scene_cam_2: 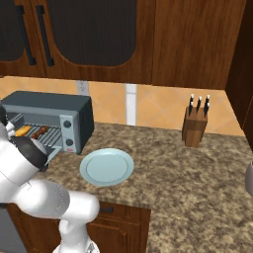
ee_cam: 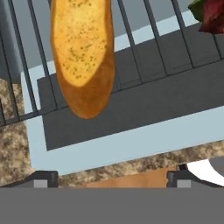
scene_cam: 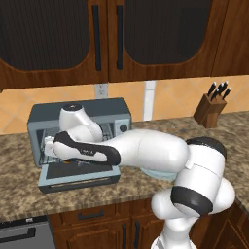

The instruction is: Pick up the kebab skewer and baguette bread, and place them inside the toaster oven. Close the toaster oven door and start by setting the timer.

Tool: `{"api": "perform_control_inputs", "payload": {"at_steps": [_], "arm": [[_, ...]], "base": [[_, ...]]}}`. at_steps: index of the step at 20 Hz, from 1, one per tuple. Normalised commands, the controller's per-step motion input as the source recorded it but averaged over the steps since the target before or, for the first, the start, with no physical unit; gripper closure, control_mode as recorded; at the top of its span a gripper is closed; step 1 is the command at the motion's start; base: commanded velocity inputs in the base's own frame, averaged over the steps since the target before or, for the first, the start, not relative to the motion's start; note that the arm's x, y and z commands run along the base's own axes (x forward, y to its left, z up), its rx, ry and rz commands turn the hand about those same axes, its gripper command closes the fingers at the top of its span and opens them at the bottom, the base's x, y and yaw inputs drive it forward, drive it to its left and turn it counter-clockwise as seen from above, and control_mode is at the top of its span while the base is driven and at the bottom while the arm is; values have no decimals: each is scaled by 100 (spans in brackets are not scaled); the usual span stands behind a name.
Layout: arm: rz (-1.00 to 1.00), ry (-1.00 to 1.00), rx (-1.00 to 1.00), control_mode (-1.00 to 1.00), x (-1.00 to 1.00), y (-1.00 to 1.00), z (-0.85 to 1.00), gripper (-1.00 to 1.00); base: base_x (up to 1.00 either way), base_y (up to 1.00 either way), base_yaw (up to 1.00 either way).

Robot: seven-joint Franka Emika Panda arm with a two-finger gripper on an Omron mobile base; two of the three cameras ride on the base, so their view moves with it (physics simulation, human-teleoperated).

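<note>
- Now the claw (ee_cam: 109,181) sits low before the toaster oven door (ee_cam: 131,131), fingers spread wide and holding nothing; pulling straight back clear of the flap before lifting it seems wise.
- Beyond the fingertips, the baguette bread (ee_cam: 83,52) lies on the wire rack (ee_cam: 144,39) inside the toaster oven (scene_cam_2: 49,116), apart from the claw.
- Farther along the rack rests the kebab skewer (scene_cam_2: 40,131).
</note>
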Motion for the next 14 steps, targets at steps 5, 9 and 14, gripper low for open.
{"api": "perform_control_inputs", "payload": {"at_steps": [5,9,14], "arm": [[0,2,0,-100,-18,-13,-39,-100],[2,4,0,-100,0,-15,-32,-100],[7,0,0,-100,4,-5,-23,-100]], "base": [[0,0,0],[0,0,0],[0,0,0]]}}
